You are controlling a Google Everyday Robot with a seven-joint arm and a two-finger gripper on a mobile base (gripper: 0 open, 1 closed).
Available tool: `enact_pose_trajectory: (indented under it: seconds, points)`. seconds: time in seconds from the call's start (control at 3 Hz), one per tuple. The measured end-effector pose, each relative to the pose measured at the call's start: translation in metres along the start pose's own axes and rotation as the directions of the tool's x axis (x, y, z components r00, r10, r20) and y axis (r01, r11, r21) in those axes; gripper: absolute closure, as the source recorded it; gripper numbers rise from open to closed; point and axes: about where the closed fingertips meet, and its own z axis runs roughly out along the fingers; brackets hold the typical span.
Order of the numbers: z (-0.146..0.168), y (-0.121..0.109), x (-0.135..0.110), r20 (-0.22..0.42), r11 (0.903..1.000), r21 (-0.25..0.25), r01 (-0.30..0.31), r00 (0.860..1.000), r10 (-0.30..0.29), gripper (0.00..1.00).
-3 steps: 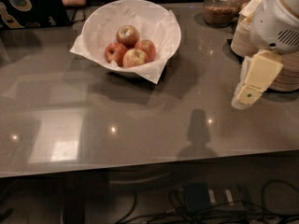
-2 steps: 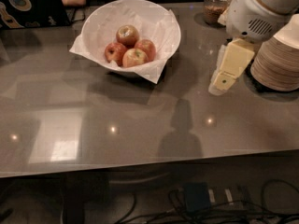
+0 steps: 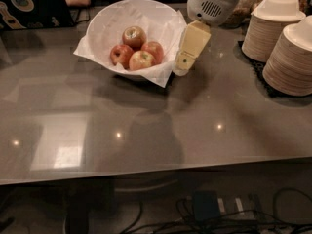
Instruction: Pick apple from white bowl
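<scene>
A large round white bowl (image 3: 100, 30) lined with crinkled white paper is set on a glossy grey counter (image 3: 146, 130). Four red-yellow apples (image 3: 141, 60) are held inside it. The cream-coloured tool (image 3: 182, 66) is poised just beside the bowl's right rim; its spread cannot be told. Stacked beige plates (image 3: 287, 48) stand further right. A broad stretch of counter lies before the bowl.

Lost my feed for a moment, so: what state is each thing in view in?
white bowl, upright on the table, paper-lined, holding the apples.
apples, four, all in the bowl, none lifted.
hand, outside the bowl, by its right rim, pointing down, holding no apple.
plate stacks, two, upright, at the right.
</scene>
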Motion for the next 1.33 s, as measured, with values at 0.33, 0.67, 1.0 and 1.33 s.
enact_pose_trajectory:
  seconds: [0.33,0.67,1.0,1.33]
  points:
    - [0.0226,-0.0074,-0.0413,0.020,0.9972,-0.037,-0.065,0.998,0.066,0.00]
    - [0.0227,-0.0068,-0.0436,0.023,0.9966,-0.035,-0.075,0.997,0.075,0.00]
    - [0.0235,-0.0075,-0.0447,0.029,0.9963,-0.025,-0.083,0.996,0.084,0.00]
    - [0.0287,-0.0100,-0.0472,0.045,0.9923,-0.006,-0.124,0.991,0.124,0.00]
